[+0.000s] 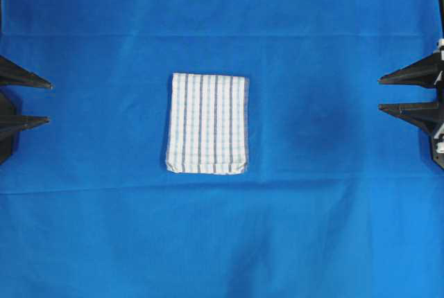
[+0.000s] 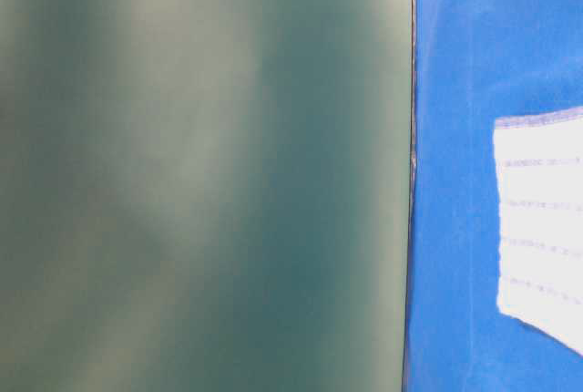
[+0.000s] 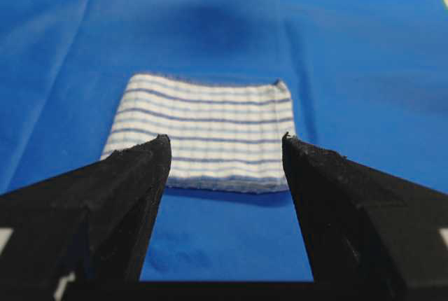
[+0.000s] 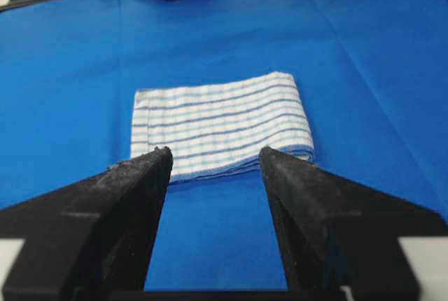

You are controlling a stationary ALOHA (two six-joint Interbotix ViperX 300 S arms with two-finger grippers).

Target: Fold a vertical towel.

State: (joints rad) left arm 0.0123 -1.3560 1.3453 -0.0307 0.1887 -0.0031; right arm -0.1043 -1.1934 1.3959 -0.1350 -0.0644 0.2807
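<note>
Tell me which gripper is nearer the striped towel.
Left, by a small margin. The left gripper sits open at the left edge of the overhead view; the right gripper sits open at the right edge. The striped towel lies between them, touched by neither.

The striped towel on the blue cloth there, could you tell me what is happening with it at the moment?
Nothing is handling it right now. The striped towel lies flat in the middle of the blue cloth, already looking folded into a compact rectangle with a doubled edge at one end. The left claw and the right claw sit at opposite sides of the table, both open and empty, each pointing toward the towel but well clear of it.
</note>
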